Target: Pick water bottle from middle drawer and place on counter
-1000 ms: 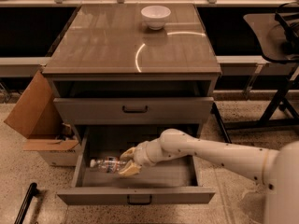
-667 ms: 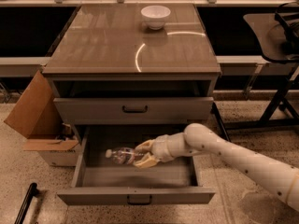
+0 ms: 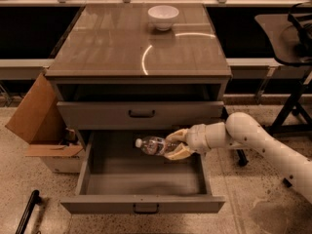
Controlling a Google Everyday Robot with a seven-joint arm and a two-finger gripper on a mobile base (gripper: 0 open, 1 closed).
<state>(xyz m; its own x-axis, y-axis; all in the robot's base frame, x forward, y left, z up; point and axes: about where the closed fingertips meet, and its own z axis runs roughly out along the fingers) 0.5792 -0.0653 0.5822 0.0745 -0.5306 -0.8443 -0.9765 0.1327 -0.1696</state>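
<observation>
The gripper point(image 3: 176, 144) is inside the open middle drawer point(image 3: 142, 204), near its right wall. The arm reaches in from the right. Its two tan fingers point(image 3: 178, 134) pinch the base end of the water bottle point(image 3: 152, 146), one above and one below.

The water bottle lies roughly level with its white cap pointing left. Holding it side-on by the base leaves the body free of the drawer walls. It appears to hang clear of the drawer floor, though the angle makes this uncertain.

The shut drawer front point(image 3: 141, 114) above overhangs the rear of the opening, so the water bottle probably has to come forward before it can rise. The counter point(image 3: 112, 48) holds a white bowl point(image 3: 163, 17) at the back, which leaves the front area open for placement.
</observation>
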